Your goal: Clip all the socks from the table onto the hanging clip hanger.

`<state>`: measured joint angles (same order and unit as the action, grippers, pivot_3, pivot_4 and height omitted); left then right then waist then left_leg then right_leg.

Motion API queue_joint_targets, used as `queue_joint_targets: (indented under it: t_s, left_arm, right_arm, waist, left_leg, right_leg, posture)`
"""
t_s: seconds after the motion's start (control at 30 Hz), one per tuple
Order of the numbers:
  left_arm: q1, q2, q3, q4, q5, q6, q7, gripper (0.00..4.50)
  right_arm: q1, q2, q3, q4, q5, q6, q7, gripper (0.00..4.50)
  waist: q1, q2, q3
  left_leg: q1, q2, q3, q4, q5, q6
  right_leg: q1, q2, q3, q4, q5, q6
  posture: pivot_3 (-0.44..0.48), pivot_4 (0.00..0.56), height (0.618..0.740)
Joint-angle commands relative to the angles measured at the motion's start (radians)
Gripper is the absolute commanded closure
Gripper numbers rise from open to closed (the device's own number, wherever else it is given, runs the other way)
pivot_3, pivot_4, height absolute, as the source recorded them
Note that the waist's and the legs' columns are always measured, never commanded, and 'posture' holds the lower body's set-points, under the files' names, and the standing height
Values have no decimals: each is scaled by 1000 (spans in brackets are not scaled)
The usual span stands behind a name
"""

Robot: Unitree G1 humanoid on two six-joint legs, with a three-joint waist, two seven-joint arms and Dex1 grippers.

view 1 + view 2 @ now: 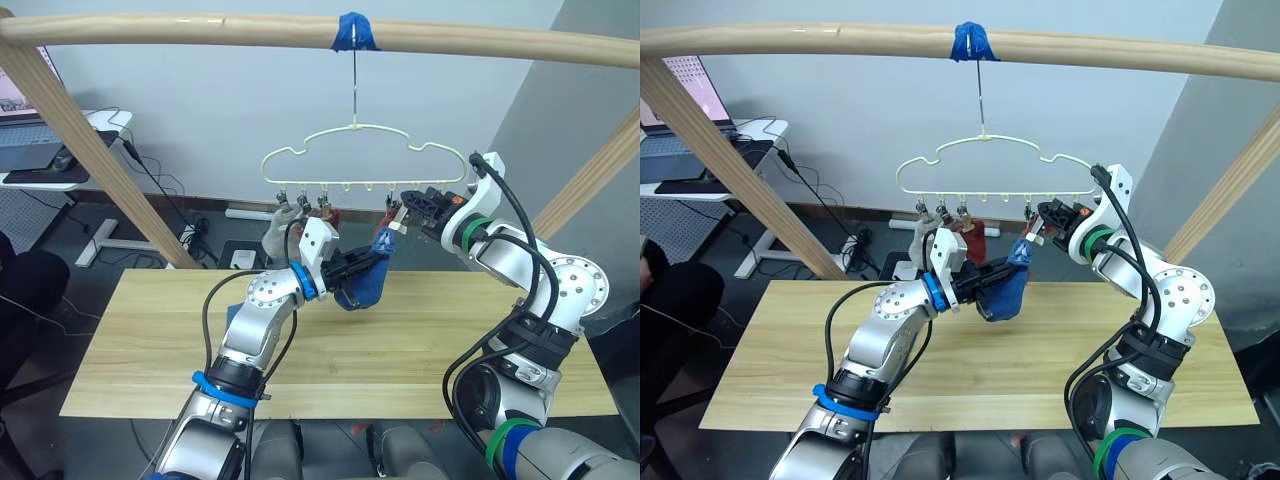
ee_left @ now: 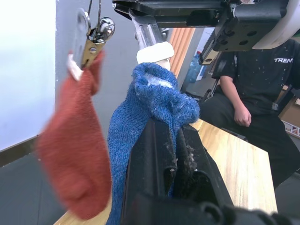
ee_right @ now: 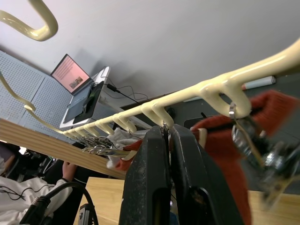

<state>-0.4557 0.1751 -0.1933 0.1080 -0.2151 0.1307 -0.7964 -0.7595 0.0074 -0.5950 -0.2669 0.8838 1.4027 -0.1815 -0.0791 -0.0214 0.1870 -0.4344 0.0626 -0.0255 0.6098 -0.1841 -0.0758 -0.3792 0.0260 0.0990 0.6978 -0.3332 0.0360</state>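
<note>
Left wrist view — gripper [image 2: 171, 140] clamps blue sock [image 2: 140, 122]

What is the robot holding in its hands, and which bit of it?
The left gripper holds a blue sock, its fingers pinching the open cuff end. The right gripper squeezes a metal clip on the clip hanger.

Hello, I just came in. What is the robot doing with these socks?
It is clipping socks onto the clip hanger that hangs from a wooden pole. The left gripper holds a blue sock up under the hanger's lower bar, while the right gripper is shut on one of the clips there. A rust red sock and a light grey sock already hang from clips. A person sits beside the table.
</note>
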Motion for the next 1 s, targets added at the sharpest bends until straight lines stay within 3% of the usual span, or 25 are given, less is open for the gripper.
queue_joint_targets:
  t_s: [0.03, 1.0]
  left_arm:
    - [-12, -4, -11, -31, 2, -7, 4, 4478]
    - [-89, -38, 23, 31, -9, -42, 17, 4478]
  right_arm:
    - [-10, -9, -3, -3, 17, -1, -19, 4500]
    - [8, -37, 33, 10, 57, -10, -35, 4500]
  waist:
    - [-2, 0, 0]
    - [-4, 0, 0]
  left_leg:
    - [0, 0, 0, 0, 0, 0]
    - [0, 0, 0, 0, 0, 0]
  right_leg:
    - [0, 0, 0, 0, 0, 0]
    - [0, 0, 0, 0, 0, 0]
  posture:
    - [-85, 160, 740]
    - [-85, 158, 740]
